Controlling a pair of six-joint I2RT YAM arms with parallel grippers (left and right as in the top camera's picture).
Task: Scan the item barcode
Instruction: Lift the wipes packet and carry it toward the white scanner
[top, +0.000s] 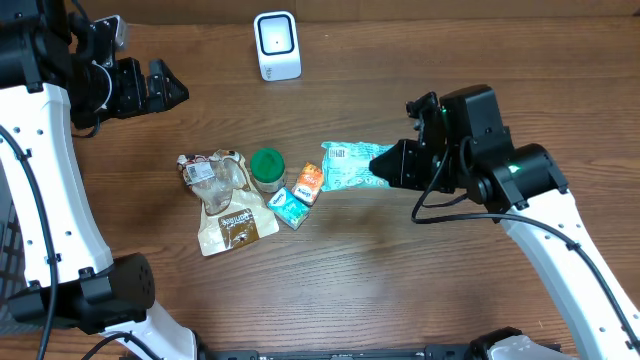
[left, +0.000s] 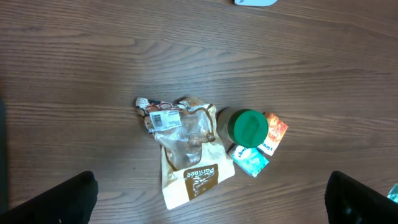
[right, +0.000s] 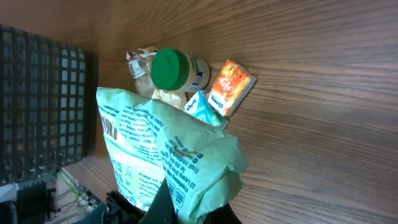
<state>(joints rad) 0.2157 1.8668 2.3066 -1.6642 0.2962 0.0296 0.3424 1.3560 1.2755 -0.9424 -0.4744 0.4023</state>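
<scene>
Wood table (top: 330, 290) is carrying scanner (top: 277, 45) at far centre. Right gripper (top: 384, 165) is pinching green bag (top: 345, 170), just right of item pile (top: 235, 195). Left gripper (top: 170, 88) is hanging wide, empty, far left. Shd be turning bag's barcode (top: 338, 153) twd scanner window, keeping film flat.

On the wood-grain worktop (top: 400, 290) a green-lidded jar (top: 267, 168) stands in a cluster, with a small orange packet (top: 310, 182) and a teal packet (top: 290, 208) just beside it. On its other side lies a tan pouch (top: 232, 225) with a crinkled clear window (top: 205, 172). A black wire grid (right: 37, 106) sits past the worktop's edge
</scene>
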